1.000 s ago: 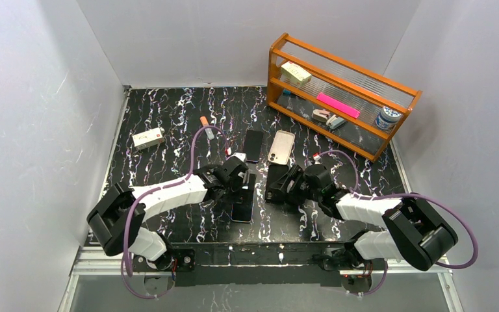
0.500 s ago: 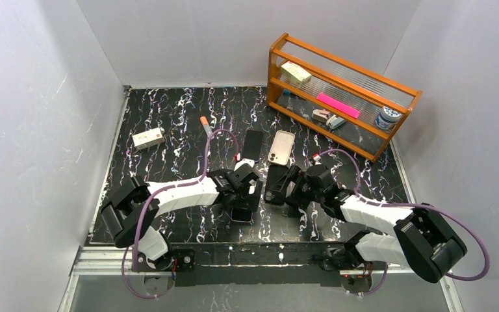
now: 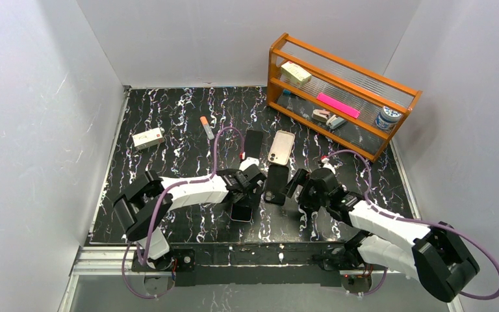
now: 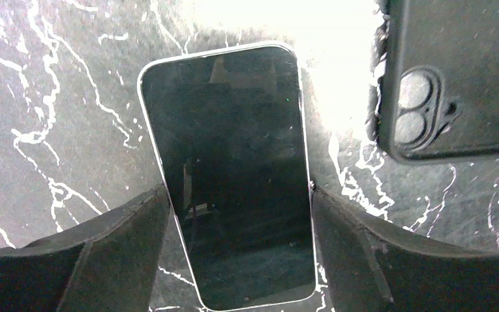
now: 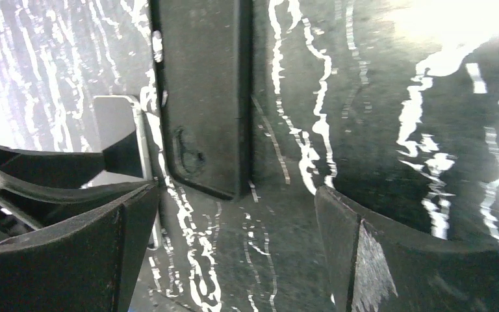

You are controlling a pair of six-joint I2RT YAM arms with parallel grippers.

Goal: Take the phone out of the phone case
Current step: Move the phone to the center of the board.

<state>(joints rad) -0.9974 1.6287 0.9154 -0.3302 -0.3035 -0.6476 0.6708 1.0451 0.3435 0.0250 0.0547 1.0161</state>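
Observation:
The phone (image 4: 230, 175), screen up with a silver rim, lies flat on the marble table in front of the left arm (image 3: 241, 210). My left gripper (image 4: 237, 195) is open, one finger on each side of the phone and close against its edges. The empty black case (image 4: 455, 71), camera cut-out showing, lies just right of the phone (image 3: 276, 184). My right gripper (image 5: 234, 195) is open and empty, a little short of the case's near end (image 5: 201, 97). In the top view it sits right of the case (image 3: 297, 184).
A second black phone (image 3: 254, 144) and a pale gold phone (image 3: 281, 147) lie further back. A wooden shelf (image 3: 338, 91) with small items stands at the back right. A white box (image 3: 148, 138) and an orange-capped tube (image 3: 206, 127) lie at the back left.
My right gripper has drawn back to the right, off the black case, which now lies flat and in full view. My left arm has come down a little over the phone; the phone has stayed put.

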